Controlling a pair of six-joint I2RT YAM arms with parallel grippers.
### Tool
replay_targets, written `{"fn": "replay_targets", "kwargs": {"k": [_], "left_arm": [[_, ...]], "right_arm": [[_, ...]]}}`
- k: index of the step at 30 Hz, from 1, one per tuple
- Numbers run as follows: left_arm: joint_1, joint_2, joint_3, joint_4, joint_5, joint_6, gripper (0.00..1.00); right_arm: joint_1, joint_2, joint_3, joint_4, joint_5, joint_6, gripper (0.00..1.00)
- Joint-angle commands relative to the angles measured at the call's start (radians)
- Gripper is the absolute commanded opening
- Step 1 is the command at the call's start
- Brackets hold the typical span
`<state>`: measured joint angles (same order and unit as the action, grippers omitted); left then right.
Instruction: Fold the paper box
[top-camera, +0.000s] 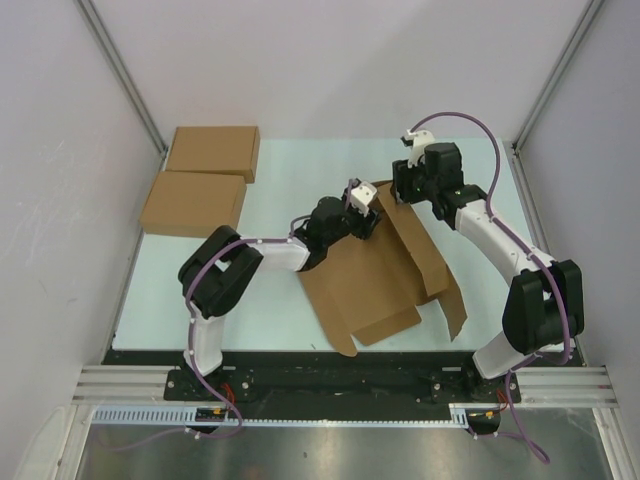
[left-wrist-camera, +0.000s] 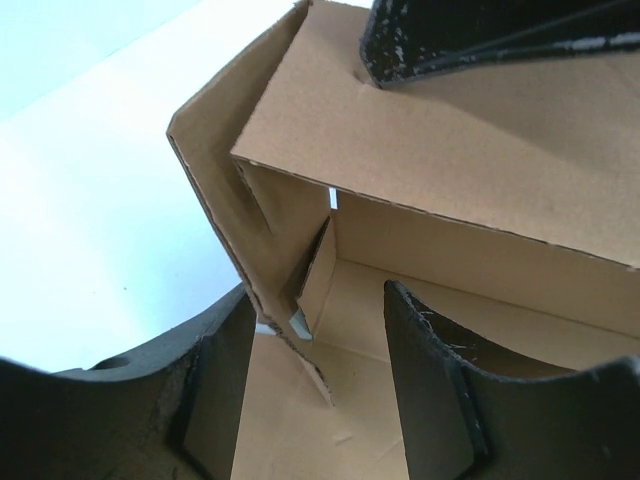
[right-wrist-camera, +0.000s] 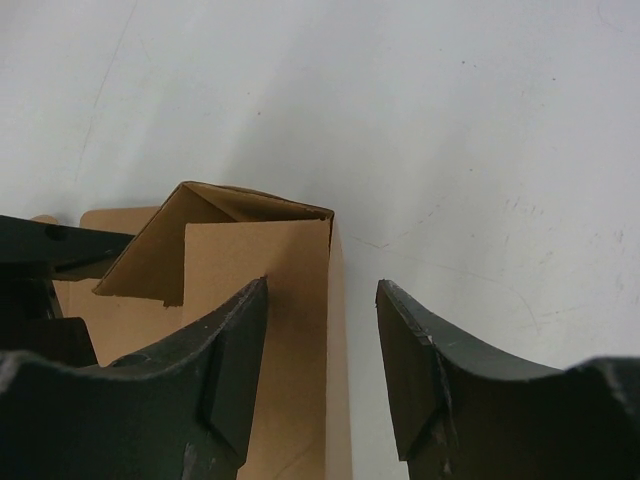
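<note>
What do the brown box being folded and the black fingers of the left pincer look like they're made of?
Box: plain brown cardboard, matte and unprinted; folds and thin raw cut edges show, likely thin corrugated board.
Left pincer fingers: black and matte with pale scuffs along the edges, probably hard plastic, though coated metal can't be ruled out.

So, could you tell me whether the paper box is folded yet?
Partly folded: the paper box has walls raised at its far corner, while its near panels lie spread out.
</note>
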<state>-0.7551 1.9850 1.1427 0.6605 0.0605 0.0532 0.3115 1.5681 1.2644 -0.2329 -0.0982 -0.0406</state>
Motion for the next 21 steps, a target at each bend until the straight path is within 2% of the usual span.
{"fn": "replay_targets", "kwargs": {"k": [1,7,21], "left_arm": [[-0.001,-0.048,-0.018,0.079,0.041,0.005,0.59],[-0.001,-0.04,-0.035,0.088,0.055,-0.024,0.58],[0.003,-0.094,-0.086,0.145,0.051,-0.038,0.59]], "right_arm": [[0.009,0.044,-0.028,-0.118,0.005,-0.002,0.54],[0.009,0.044,-0.028,-0.118,0.015,0.013,0.58],[-0.04,0.053,-0.028,-0.103,-0.124,0.071,0.6]]}}
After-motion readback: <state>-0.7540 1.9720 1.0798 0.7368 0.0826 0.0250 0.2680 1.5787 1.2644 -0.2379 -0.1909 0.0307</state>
